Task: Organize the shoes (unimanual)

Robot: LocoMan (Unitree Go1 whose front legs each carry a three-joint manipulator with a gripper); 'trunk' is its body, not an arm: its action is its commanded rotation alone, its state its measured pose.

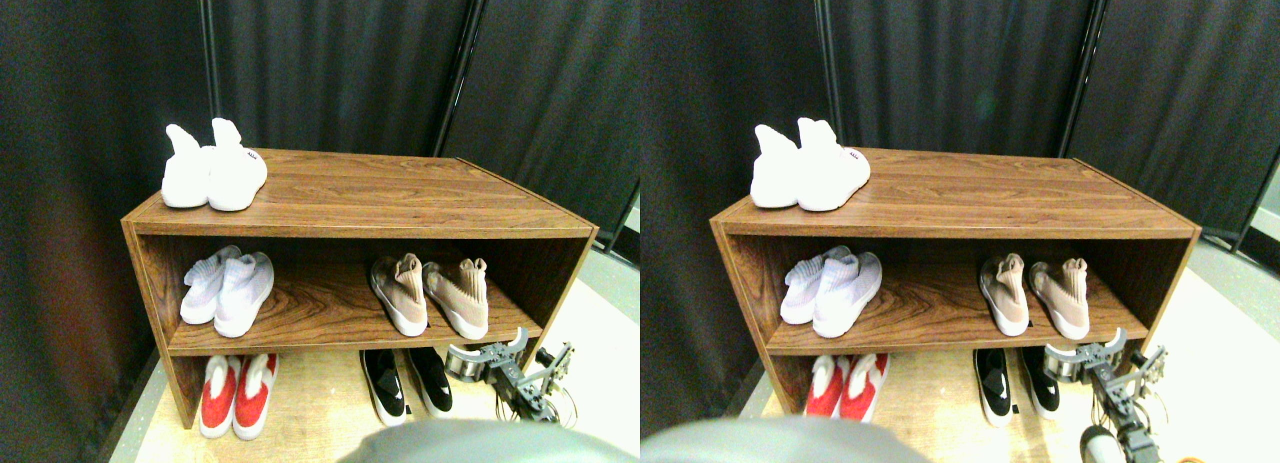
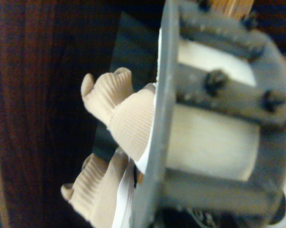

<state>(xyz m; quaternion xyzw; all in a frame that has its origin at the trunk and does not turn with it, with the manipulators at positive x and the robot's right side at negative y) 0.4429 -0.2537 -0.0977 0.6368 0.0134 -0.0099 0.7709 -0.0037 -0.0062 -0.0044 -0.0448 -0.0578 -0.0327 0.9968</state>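
The tan-beige knit shoes point(image 1: 430, 295) stand as a pair on the right of the middle shelf, collars up and toes toward me. The low black shoes point(image 1: 405, 381) with white marks sit on the floor under that shelf. My right gripper point(image 1: 495, 356) hangs just below the shelf's front edge, right of the black pair and under the tan pair, touching neither. In the wrist view both tan shoes point(image 2: 119, 109) show close beyond the dark jaw frame, ribbed collars side by side. Nothing shows between the jaws.
The wooden shoe rack point(image 1: 360, 223) carries a white pair point(image 1: 212, 170) on its top left and a pale white pair point(image 1: 228, 288) on the middle shelf's left. A red and white pair point(image 1: 238, 393) sits on the floor at the left. Black curtains hang behind.
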